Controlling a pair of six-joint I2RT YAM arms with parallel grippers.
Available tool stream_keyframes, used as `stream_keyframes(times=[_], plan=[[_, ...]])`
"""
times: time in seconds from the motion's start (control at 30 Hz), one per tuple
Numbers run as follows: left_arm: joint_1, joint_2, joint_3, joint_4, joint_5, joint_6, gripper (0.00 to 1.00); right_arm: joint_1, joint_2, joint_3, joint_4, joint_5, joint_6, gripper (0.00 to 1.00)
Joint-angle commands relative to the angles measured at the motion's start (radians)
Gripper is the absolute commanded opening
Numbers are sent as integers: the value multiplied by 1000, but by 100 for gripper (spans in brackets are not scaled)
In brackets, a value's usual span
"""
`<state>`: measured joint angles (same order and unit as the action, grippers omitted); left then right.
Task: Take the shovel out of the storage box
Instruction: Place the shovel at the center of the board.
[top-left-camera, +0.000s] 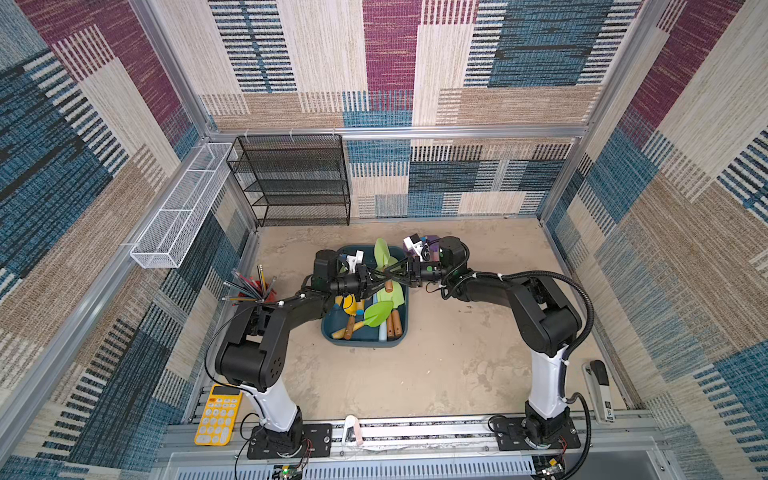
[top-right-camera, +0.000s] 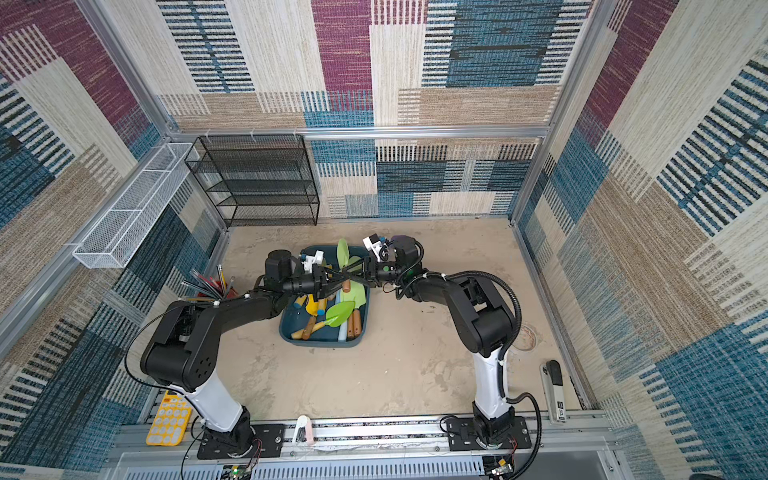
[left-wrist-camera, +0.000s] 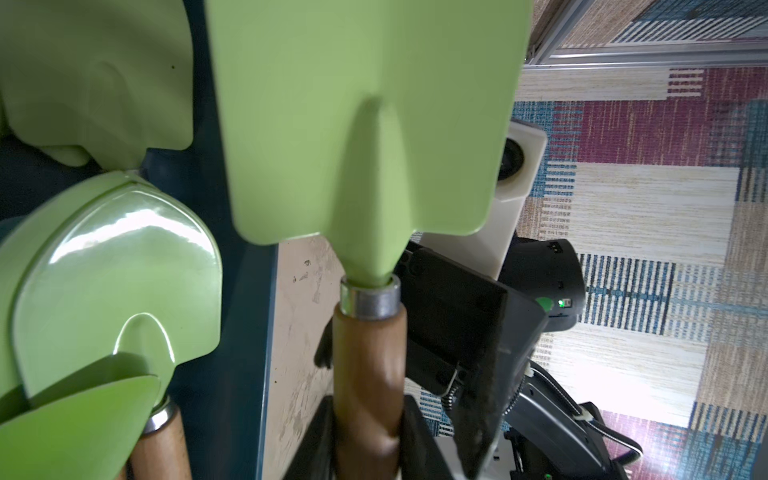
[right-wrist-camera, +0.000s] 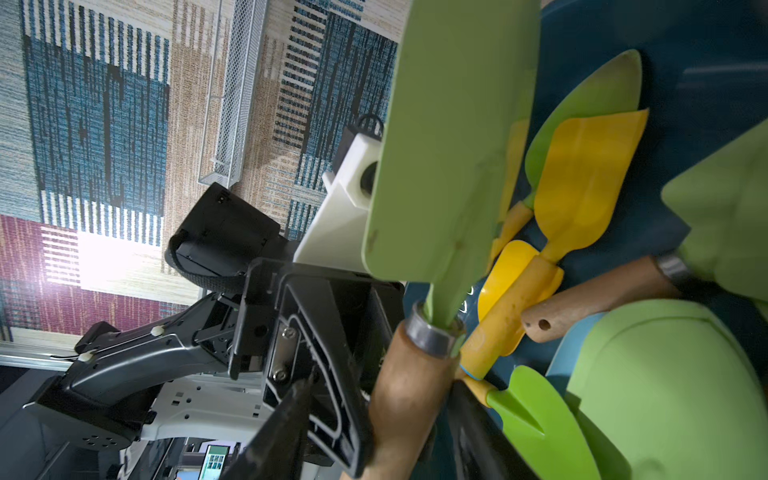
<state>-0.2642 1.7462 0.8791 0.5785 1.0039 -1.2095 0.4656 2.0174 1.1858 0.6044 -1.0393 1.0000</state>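
Step in hand: extraction, at the point of an arm-to-arm transfer above the storage box (top-left-camera: 357, 340).

Left gripper (left-wrist-camera: 368, 440): jaws clamped on the wooden handle (left-wrist-camera: 365, 365) of the green shovel (left-wrist-camera: 365, 124), just below the metal ferrule.

Right gripper (right-wrist-camera: 376, 432): jaws straddle the same handle from the opposite side, partly parted. Whether they bear on the wood cannot be told.

Location: the shovel hangs over the far half of the box, raised off the other trowels (top-left-camera: 376, 313) lying inside, not yet clear of the tub's outline.

Orientation: in both top views the long axis runs near to far, with the blade (top-left-camera: 381, 252) towards the back wall, its tip at about the far rim, and the handle towards the robot's base.

Next move, as judged: one firm grip must be confirmed before the other lets go, then the shovel carried sideways past the rim without snagging the tools beneath
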Motion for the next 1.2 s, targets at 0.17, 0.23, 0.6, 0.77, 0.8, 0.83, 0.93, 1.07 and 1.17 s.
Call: stream_keyframes(times=[0.17, 0.23, 0.6, 0.77, 0.8, 0.83, 0.93, 1.07, 1.17], plan=[[0, 26, -24, 208, 59, -97, 11, 2, 45, 20, 205, -75, 155, 42], [0, 24, -30, 210, 60, -96, 11, 2, 52, 24, 224, -76, 177, 42], [0, 3, -68, 208, 70, -85, 11, -3, 86, 64, 288, -76, 250, 44], [-1, -1, -75, 207, 70, -81, 12, -8, 101, 72, 317, -77, 280, 42], [-1, -1, -75, 207, 71, -81, 12, -8, 103, 74, 317, -77, 281, 40], [-1, 0, -75, 207, 71, -81, 11, -8, 105, 74, 317, -76, 282, 37], [-1, 0, -76, 204, 72, -76, 12, -9, 107, 75, 317, -77, 285, 29], [-1, -1, -74, 196, 73, -70, 17, -12, 104, 75, 314, -77, 285, 19], [1, -6, -64, 158, 71, -45, 25, -18, 95, 74, 302, -76, 278, 18]])
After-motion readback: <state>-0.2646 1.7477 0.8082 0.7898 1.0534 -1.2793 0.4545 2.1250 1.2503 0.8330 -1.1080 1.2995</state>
